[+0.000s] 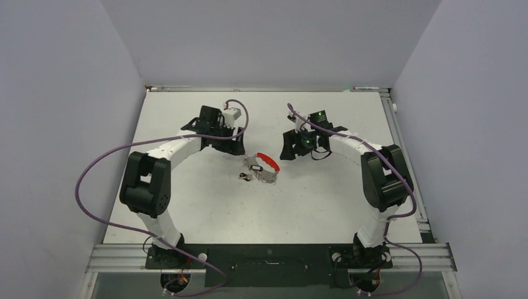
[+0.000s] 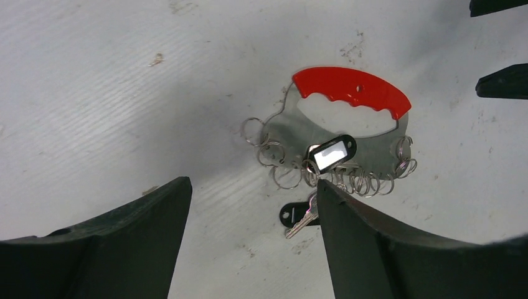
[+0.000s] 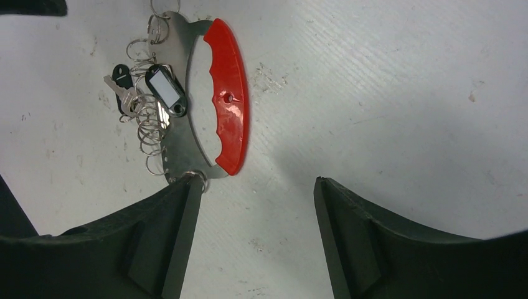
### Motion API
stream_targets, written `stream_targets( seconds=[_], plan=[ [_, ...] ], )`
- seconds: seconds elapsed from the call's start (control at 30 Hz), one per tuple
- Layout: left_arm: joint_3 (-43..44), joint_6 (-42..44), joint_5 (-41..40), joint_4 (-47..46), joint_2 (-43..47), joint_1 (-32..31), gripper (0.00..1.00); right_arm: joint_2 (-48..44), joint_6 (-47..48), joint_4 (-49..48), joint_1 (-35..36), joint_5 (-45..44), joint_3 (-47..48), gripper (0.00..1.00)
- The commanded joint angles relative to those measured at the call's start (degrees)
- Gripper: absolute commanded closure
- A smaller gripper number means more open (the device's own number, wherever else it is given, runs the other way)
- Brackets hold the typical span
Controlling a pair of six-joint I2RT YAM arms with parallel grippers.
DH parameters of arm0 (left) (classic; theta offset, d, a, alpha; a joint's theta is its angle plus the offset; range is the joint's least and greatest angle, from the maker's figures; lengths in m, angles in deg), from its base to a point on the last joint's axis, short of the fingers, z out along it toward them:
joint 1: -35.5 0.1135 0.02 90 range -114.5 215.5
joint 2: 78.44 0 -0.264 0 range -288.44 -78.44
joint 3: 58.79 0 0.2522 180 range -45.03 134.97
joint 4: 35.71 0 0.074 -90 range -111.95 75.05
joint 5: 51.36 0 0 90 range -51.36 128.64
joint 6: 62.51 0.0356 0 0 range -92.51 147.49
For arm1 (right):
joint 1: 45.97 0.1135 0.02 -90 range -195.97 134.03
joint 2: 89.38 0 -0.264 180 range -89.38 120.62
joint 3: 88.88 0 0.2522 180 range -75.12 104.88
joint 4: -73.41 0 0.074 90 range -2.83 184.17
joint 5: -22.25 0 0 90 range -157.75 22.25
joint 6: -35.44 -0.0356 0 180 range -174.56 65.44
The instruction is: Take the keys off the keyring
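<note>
The keyring [image 1: 264,163] lies flat mid-table: a grey metal band with a red grip [image 2: 352,90] and several thin wire rings [image 2: 286,177] along its edge. A silvery key [image 2: 300,225] and a black tag [image 2: 294,213] lie at its rings, beside another black tag with a white label [image 2: 331,154]. All show in the right wrist view too, with the keyring [image 3: 227,99] and the key [image 3: 121,84]. My left gripper [image 2: 252,187] is open and empty, above the table just left of the keyring. My right gripper [image 3: 256,184] is open and empty, its left fingertip [image 3: 187,187] over the band's end.
Purple cables [image 1: 93,180] loop along both arms. The table [image 1: 187,205] is white, with grey walls on three sides and a metal rail [image 1: 268,252] at the near edge. The right gripper's dark fingers [image 2: 504,78] show at the left wrist view's right edge.
</note>
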Motion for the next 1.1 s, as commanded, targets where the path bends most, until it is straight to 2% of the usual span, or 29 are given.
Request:
stream_targets(
  seconds=[0.0, 0.13, 0.33, 0.5, 0.67, 0.77, 0.83, 0.87, 0.97, 1.07],
  plan=[
    [3.6, 1.7, -5.7, 0.7, -2.7, -5.3, 0.32, -3.5, -0.9, -3.6, -1.3, -0.4, -0.6, 0.32],
    [3.6, 3.7, -7.1, 0.5, -4.1, -9.3, 0.39, -3.3, -1.4, -4.1, -2.8, -0.6, -0.8, 0.32],
    [3.8, 4.2, -9.3, 1.5, -6.9, -12.1, 0.44, -2.4, -1.7, -4.3, -3.0, 0.0, -0.8, 0.32],
    [3.6, 5.0, -12.5, 2.1, -8.3, -14.6, 0.51, -2.3, -1.9, -4.5, -3.0, 0.1, -0.8, 0.32],
    [4.2, 5.6, -15.2, 3.1, -9.6, -16.1, 0.67, -1.8, -2.7, -5.0, -3.0, 0.3, -1.2, 0.32],
    [5.1, 5.6, -16.3, 4.4, -10.1, -16.0, 0.82, -1.3, -3.4, -5.5, -2.9, 0.8, -1.6, 0.32],
    [5.6, 6.0, -16.4, 5.0, -9.6, -16.0, 0.97, -0.9, -4.1, -5.9, -2.9, 1.5, -1.9, 0.32],
    [5.9, 6.3, -16.4, 5.3, -9.2, -16.0, 1.0, -0.6, -4.5, -6.4, -2.9, 2.2, -2.1, 0.31],
    [6.1, 7.6, -15.8, 5.5, -7.3, -16.0, 1.0, 0.0, -7.1, -8.9, -2.9, 5.4, -3.3, 0.28],
    [5.8, 9.2, -15.3, 4.7, -4.6, -16.0, 1.0, 0.6, -11.0, -13.0, -2.9, 9.2, -5.0, 0.21]
  ],
)
